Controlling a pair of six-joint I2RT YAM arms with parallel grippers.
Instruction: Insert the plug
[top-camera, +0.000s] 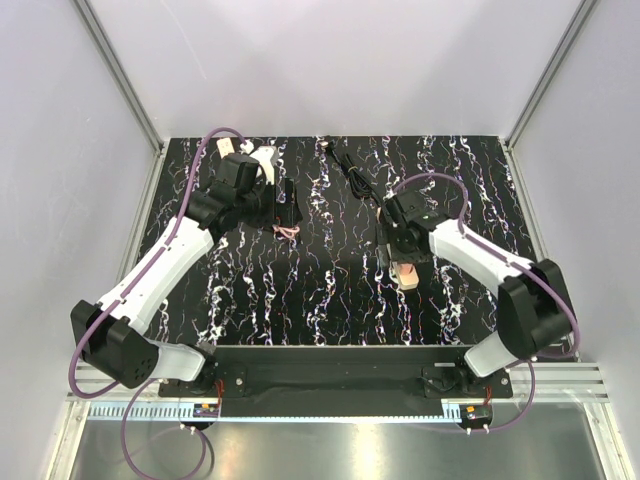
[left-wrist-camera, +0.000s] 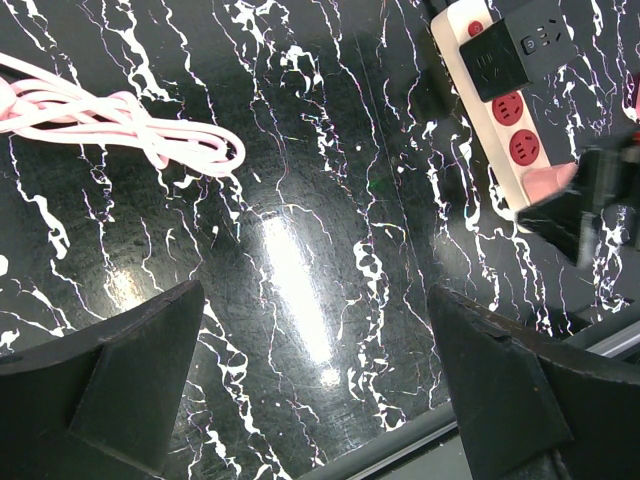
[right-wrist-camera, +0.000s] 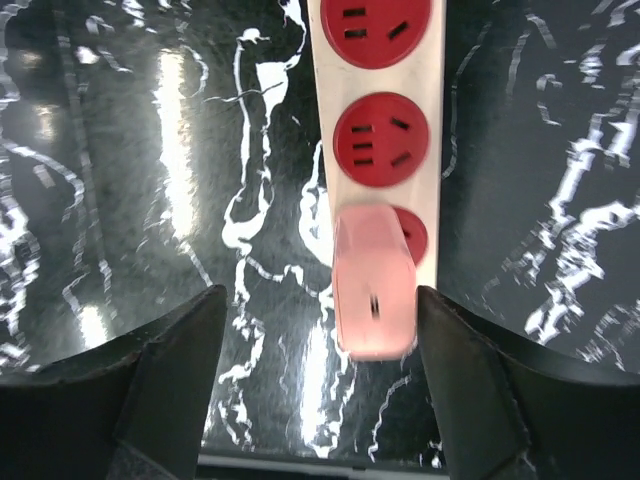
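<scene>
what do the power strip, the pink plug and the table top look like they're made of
Power strip: moulded plastic by the look, smooth white body, red socket faces, slight sheen.
Pink plug: likely plastic too, a smooth rounded shell; possibly rubbery, hard to tell.
Table top: glossy black with white marble-like veins, mirroring the lights; stone or printed laminate, unclear.

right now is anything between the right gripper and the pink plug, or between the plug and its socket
Nothing visible does. The pink plug sits on the end socket of the power strip, between the open fingers of the right gripper. Whether it is pushed fully in, I cannot tell.
</scene>
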